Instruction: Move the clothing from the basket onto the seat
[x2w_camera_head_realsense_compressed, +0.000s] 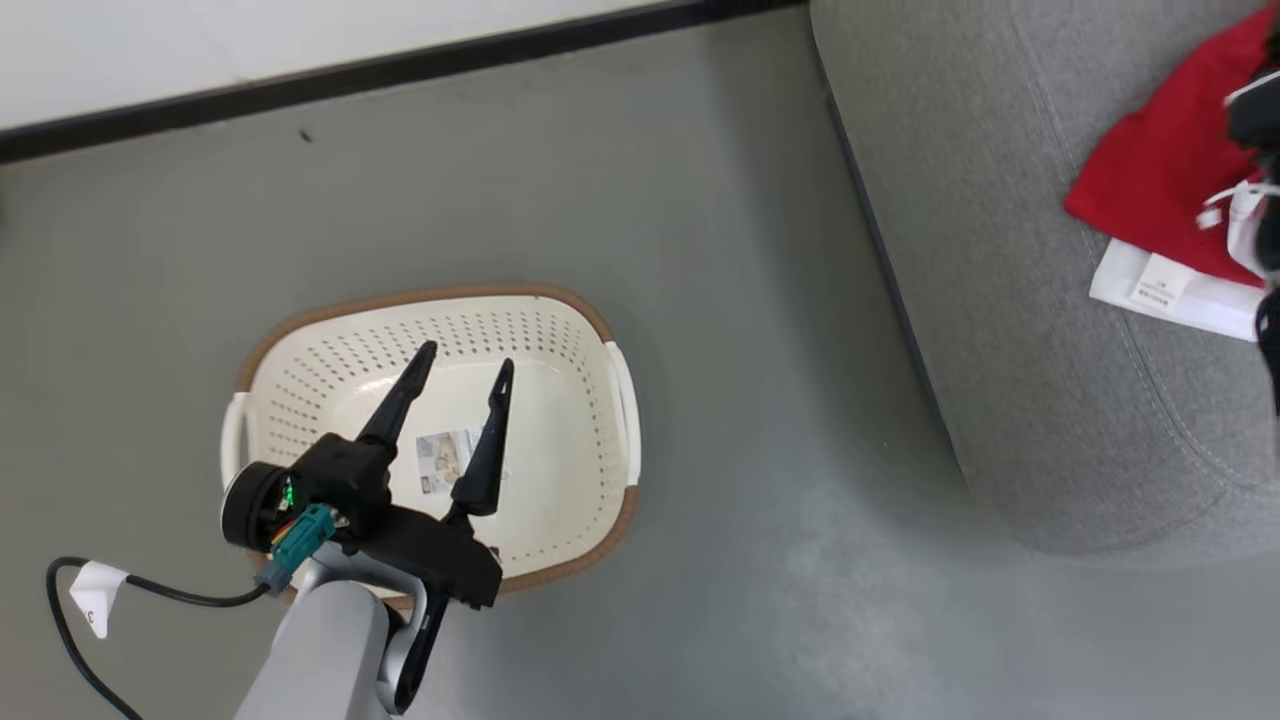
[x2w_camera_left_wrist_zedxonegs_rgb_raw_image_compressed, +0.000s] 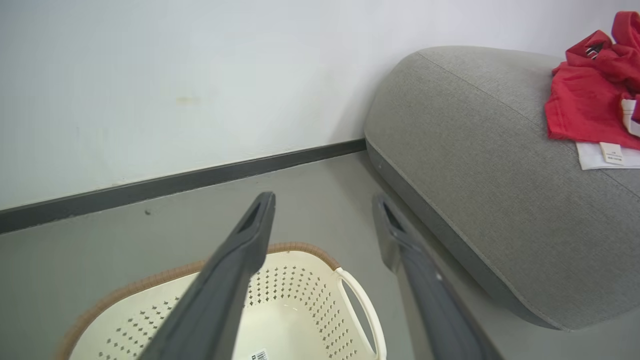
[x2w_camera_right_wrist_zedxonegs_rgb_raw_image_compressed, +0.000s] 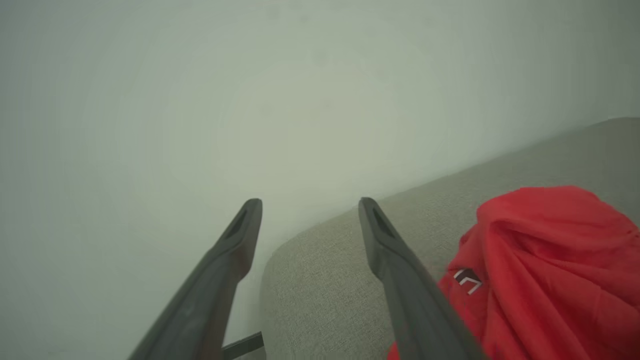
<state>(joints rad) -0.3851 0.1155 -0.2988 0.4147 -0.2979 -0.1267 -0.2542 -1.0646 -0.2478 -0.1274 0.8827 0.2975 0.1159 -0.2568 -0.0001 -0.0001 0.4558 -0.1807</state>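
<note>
Plainly, the cream perforated plastic laundry basket at 8 o'clock holds a label sticker, left jaws spread above it. On the light-grey fabric sofa at 2 o'clock lies bright red sports clothing, partly cut off, right jaws spread beside it.

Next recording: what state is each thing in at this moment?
Basket: upright on the floor, no clothing inside.
Red clothing: crumpled on the sofa.
Left end effector: open, empty, over the basket.
Right end effector: open, empty, beside the red clothing.
</note>
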